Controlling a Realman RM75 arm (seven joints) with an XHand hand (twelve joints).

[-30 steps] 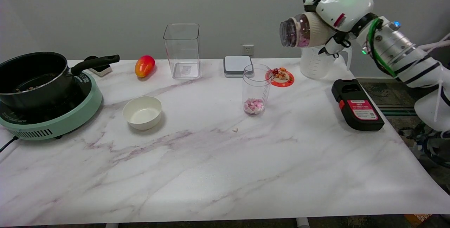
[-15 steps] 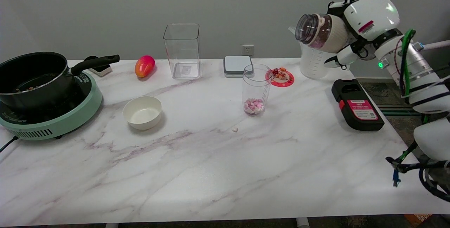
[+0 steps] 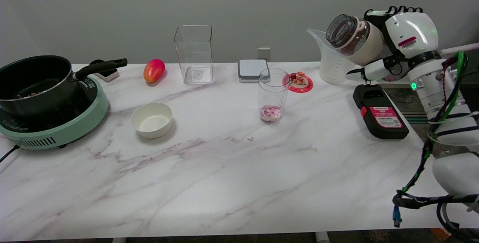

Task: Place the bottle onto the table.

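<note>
**Bottle aloft, mouth open, not yet over a landing spot**

Bottle (image 3: 353, 38) sits in my right hand (image 3: 402, 37), fingers wrapped round its lower body, with the pale label band against my palm. It is up in the air at the far right of the table (image 3: 224, 183), tilted so the uncapped mouth points up and to the left, in front of the clear measuring jug (image 3: 331, 67) and above and behind the black case (image 3: 380, 112).

I judge it light: clear plastic by the look of it, with only some pinkish contents showing near the base. Thin plastic like that may give under a hard squeeze, so I would hold firmly without crushing. The label band looks like the best place to hold, less slick than bare plastic and close to the middle. With no cap on, any tipping toward the mouth could spill what is inside; one stray piece (image 3: 250, 138) already lies on the marble near the tall cup (image 3: 273, 93) of pink pieces.

A narrow base and light weight mean it could topple if I let go while it leans. I want it upright and its base flat on open marble, well apart from the case and jug, before my fingers spread.
</note>
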